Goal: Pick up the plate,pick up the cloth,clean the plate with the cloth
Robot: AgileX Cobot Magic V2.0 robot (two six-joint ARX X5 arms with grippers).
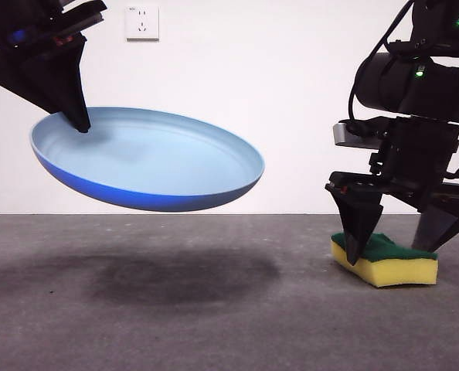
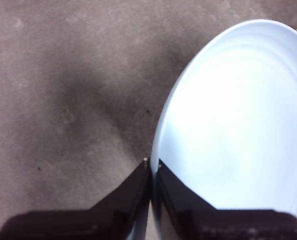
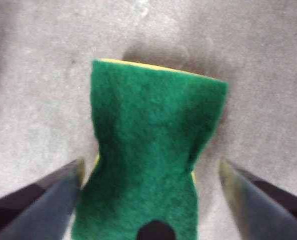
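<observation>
The light-blue plate [image 1: 148,158] hangs tilted above the table at the left of the front view. My left gripper [image 1: 79,122] is shut on its rim; the left wrist view shows the jaws pinched on the plate's edge [image 2: 228,130], gripper [image 2: 152,162]. The cloth, a yellow sponge with a green top [image 1: 388,261], lies on the table at the right. My right gripper [image 1: 392,247] is down over it, open, one jaw on each side. In the right wrist view the sponge [image 3: 153,150] lies between the spread jaws, gripper [image 3: 151,167].
The grey table [image 1: 214,309] carries the plate's dark shadow [image 1: 183,278] below the plate. A white wall with a socket [image 1: 142,22] stands behind.
</observation>
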